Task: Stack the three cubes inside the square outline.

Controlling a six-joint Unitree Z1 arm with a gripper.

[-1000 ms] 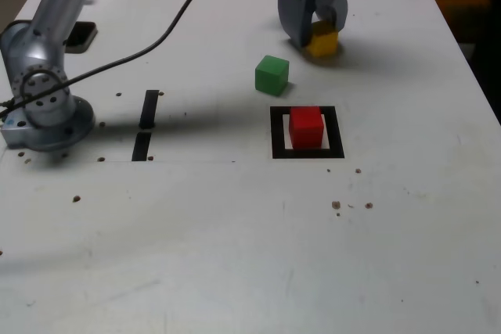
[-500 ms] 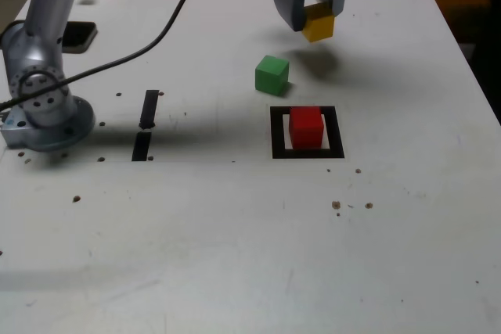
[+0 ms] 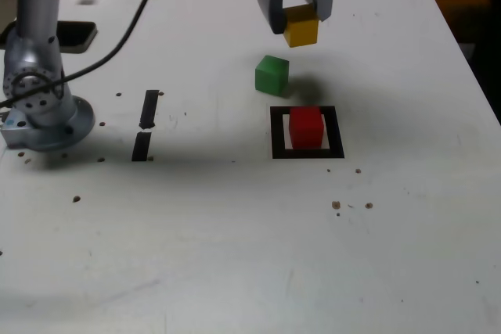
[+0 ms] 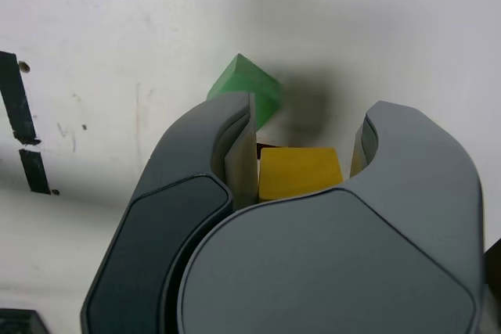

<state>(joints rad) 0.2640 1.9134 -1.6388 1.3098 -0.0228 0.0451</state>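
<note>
My gripper (image 3: 300, 17) is closed on the yellow cube (image 3: 301, 26), above the worktop (image 3: 196, 232), beyond the red cube (image 3: 306, 127). It looks light and stiff, perhaps slippery; opposite side faces, held squarely, suit best.

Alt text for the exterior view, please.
The fingers hold the yellow cube above the white table. The red cube sits inside the black square outline; the green cube rests outside it, up and left in view.
</note>
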